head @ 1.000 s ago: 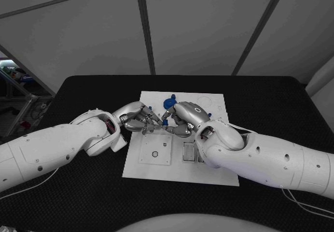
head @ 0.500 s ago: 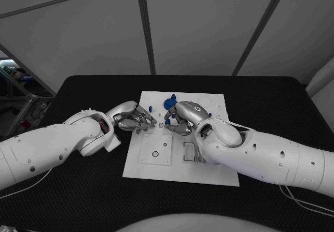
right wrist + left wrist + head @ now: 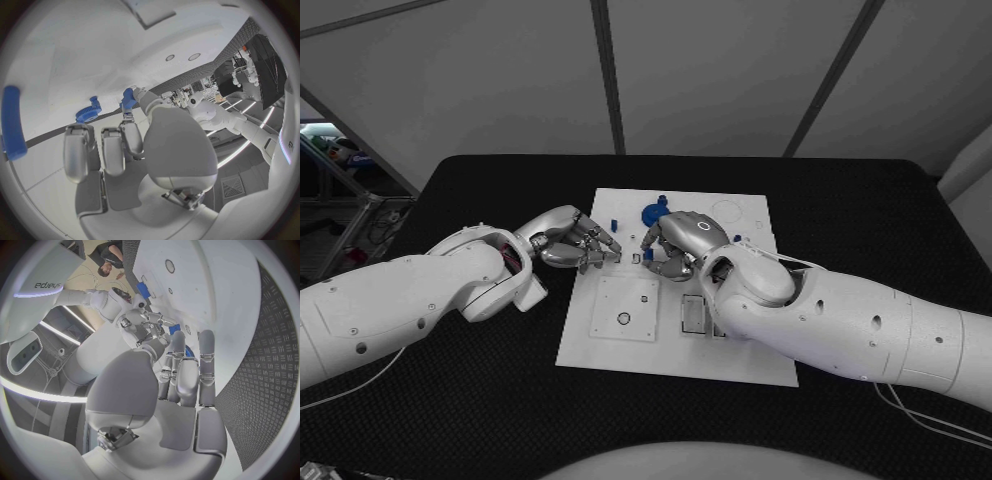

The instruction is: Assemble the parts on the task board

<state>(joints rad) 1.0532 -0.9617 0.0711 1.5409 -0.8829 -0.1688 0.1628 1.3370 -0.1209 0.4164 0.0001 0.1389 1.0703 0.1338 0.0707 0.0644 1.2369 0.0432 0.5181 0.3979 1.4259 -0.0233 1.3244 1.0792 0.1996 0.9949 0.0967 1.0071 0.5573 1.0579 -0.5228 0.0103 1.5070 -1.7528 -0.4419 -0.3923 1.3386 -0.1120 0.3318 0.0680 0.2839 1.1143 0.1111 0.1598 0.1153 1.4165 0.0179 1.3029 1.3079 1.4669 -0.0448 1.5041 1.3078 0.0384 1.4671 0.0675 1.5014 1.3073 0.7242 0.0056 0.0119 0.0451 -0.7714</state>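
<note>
The white task board [image 3: 733, 350] lies in the middle of the black table. My right hand [image 3: 678, 245] hovers over the board's far half and pinches a small blue part [image 3: 129, 97] at its thumb tip; the same part [image 3: 174, 329] shows among its fingers in the left wrist view. My left hand [image 3: 574, 245] hangs over the board's left edge, a short gap from the right hand, fingers side by side [image 3: 187, 365] and holding nothing. A blue gear [image 3: 651, 212] sits on the board just beyond both hands. A small blue peg [image 3: 613, 220] stands near it.
A square plate with a round hole [image 3: 625, 310] and a slotted block [image 3: 692, 315] sit on the board's near half. A small blue piece [image 3: 12, 122] lies on the board beside the right hand. Black table [image 3: 473, 400] surrounds the board.
The two hands were touching around the blue part; the left hand has drawn back to the left and the right hand keeps the part, in about the same place over the board.
</note>
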